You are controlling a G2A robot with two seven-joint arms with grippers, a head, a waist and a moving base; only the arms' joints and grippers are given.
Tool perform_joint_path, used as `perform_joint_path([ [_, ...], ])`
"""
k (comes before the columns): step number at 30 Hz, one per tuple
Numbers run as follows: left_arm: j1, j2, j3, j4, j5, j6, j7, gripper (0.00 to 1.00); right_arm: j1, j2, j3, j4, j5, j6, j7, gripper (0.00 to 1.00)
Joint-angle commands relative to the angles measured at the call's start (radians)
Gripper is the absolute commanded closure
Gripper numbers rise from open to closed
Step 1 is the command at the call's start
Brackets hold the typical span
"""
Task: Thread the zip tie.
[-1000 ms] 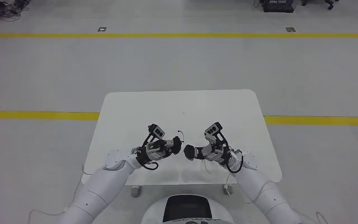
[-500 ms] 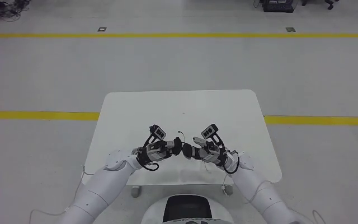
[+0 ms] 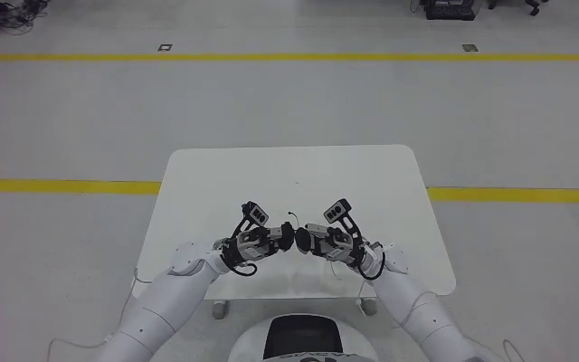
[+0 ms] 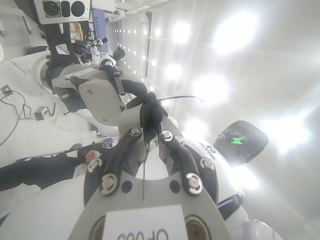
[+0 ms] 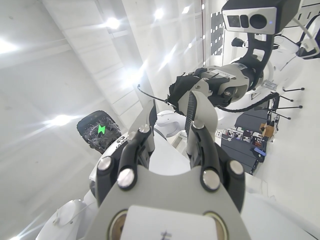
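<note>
A thin black zip tie (image 4: pixel 175 98) is held in the air over the front of the white table (image 3: pixel 362 181). My left gripper (image 4: pixel 150 116) is shut on it; one end sticks out past the fingertips and a strand trails back toward the wrist. In the top view the left gripper (image 3: pixel 286 239) and right gripper (image 3: pixel 306 241) meet tip to tip. My right gripper (image 5: pixel 172 111) is open, with its fingers (image 5: pixel 197 111) right at the left gripper's black tips. The tie's free end (image 5: pixel 150 95) crosses just beyond them.
Most of the table top beyond the grippers is bare white surface. Grey floor with yellow lines (image 3: pixel 81 186) surrounds the table. Both arms hang close together near the table's front edge (image 3: pixel 298 294).
My right gripper has moved left toward the left one, closing the gap until the tips meet. The left gripper has stayed in place with the tie.
</note>
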Motion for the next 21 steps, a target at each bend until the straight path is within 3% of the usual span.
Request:
perform_joint_path([
  [1, 0.0, 0.0, 0.0, 0.0, 0.0, 0.0, 0.0, 1.0, -0.003, -0.002, 0.008, -0.006, -0.015, 0.0, 0.0, 0.75],
  [9, 0.0, 0.0, 0.0, 0.0, 0.0, 0.0, 0.0, 1.0, -0.02, -0.015, 0.062, -0.032, -0.104, 0.0, 0.0, 0.74],
  [21, 0.0, 0.0, 0.0, 0.0, 0.0, 0.0, 0.0, 1.0, -0.065, -0.05, 0.145, -0.088, -0.17, 0.0, 0.0, 0.81],
])
